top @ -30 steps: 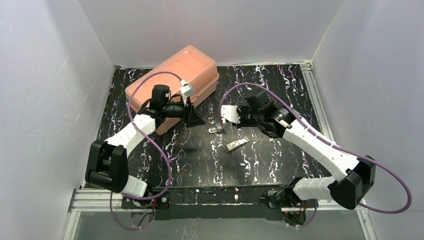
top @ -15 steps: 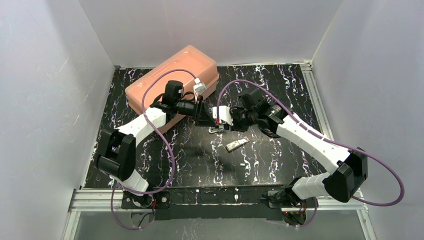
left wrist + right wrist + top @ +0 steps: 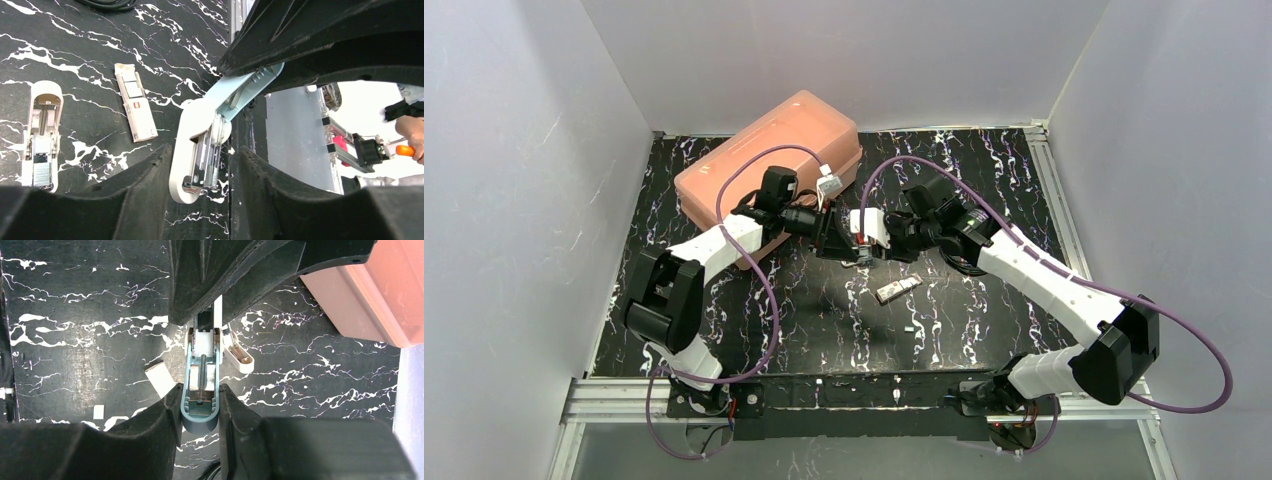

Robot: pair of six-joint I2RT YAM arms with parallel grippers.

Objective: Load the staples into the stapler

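The stapler (image 3: 42, 130), pale tan and white with a metal strip, lies open on the black mat. It also shows in the right wrist view (image 3: 239, 357) and, partly hidden, under the grippers in the top view (image 3: 856, 259). My right gripper (image 3: 200, 390) is shut on a teal-lidded hinged piece (image 3: 200, 415) with a spring rod, holding it above the mat. Its white base (image 3: 182, 150) with a metal channel hangs between the fingers of my left gripper (image 3: 202, 160), which is open, with a gap on one side. The grippers (image 3: 842, 243) (image 3: 860, 248) meet mid-table.
A small white block (image 3: 896, 290) lies on the mat near the stapler, seen also in the wrist views (image 3: 136, 107) (image 3: 159, 379). A tiny white bit (image 3: 907, 326) lies nearer the front. A closed orange box (image 3: 774, 150) stands at the back left.
My left gripper has swung right from beside the orange box. My right gripper has moved left with the teal-lidded piece. The two now meet above the stapler.
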